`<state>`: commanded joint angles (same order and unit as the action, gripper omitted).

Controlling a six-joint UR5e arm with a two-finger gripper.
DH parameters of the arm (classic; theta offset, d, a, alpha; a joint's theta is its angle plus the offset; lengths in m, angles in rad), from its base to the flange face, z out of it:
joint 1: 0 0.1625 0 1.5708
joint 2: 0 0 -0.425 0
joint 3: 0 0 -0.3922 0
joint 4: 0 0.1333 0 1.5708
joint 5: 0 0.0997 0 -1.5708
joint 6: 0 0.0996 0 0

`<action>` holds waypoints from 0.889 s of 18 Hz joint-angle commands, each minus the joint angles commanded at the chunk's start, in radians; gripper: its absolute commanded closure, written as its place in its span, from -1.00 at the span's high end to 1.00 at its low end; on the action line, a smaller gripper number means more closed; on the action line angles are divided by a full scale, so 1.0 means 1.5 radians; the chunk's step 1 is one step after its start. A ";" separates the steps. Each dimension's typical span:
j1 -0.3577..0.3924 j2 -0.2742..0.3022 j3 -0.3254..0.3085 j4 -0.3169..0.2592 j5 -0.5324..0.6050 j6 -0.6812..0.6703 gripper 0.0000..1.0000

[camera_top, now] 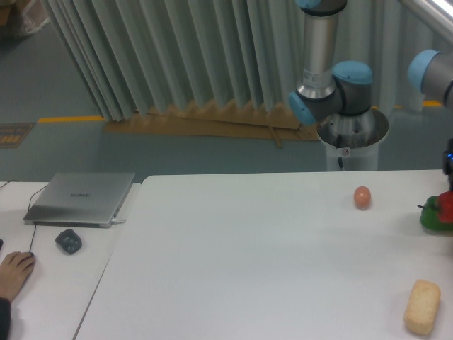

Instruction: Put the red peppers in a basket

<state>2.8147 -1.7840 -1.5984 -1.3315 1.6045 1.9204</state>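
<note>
Only a sliver of the red pepper [446,205] shows at the far right edge of the picture, just above and in front of the green bell pepper [432,217]. My gripper [450,193] is almost wholly cut off by that edge. Its dark wrist stands straight above the red pepper, which hangs under it and has travelled with it, so it is shut on the pepper. The basket is out of view.
A small orange-pink ball [362,197] lies on the white table [248,248] at the back right. A tan sponge-like block [422,306] sits near the front right. A laptop [79,198], a mouse [68,241] and a person's hand [14,273] are at the left.
</note>
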 joint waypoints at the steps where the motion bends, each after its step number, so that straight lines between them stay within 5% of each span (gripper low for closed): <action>1: 0.010 -0.001 0.002 0.002 0.000 0.007 0.03; 7: 0.040 -0.032 0.052 0.007 -0.003 0.026 0.03; 10: 0.039 -0.057 0.065 0.072 -0.003 0.026 0.03; 16: 0.043 -0.093 0.065 0.102 -0.004 0.026 0.03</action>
<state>2.8793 -1.9235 -1.5002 -1.1782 1.5984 1.9589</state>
